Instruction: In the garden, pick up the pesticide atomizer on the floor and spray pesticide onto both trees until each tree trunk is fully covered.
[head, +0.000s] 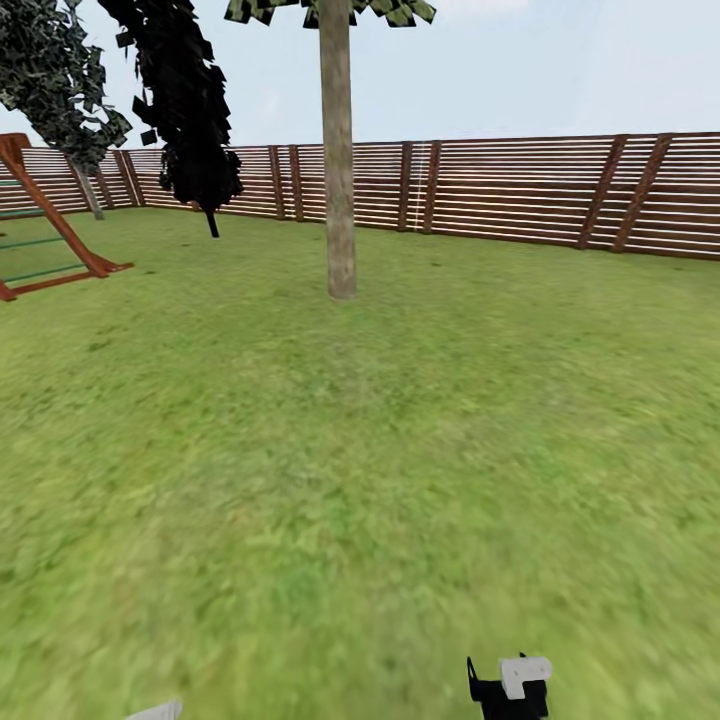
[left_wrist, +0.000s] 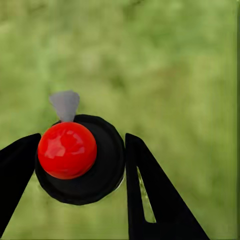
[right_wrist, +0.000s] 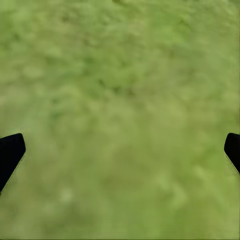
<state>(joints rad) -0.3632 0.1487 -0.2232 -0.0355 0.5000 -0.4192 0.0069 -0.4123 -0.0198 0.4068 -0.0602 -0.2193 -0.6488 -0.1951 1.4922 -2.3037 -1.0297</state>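
Left wrist view: the left tool (left_wrist: 75, 165) pinches the pesticide atomizer (left_wrist: 80, 160); right tool (right_wrist: 120, 155) spread; tree trunk (head: 338, 160) at twelve o'clock.

Pesticide atomizer (left_wrist: 80, 162): round near-black body seen from above, glossy red ball top, small grey nozzle tab projecting from the rim. Held between the two black fingers of the left gripper (left_wrist: 82, 185), off the ground, blurred lawn beneath.

Tree trunk (head: 337, 160): straight, branchless, mottled grey-brown, upright on the lawn (head: 400, 450), ahead, in front of the slat fence (head: 520, 190). Ragged green crown cut off by the upper edge.

Second tree (head: 55, 80): far left near the fence, dark-green crown, thin leaning trunk.
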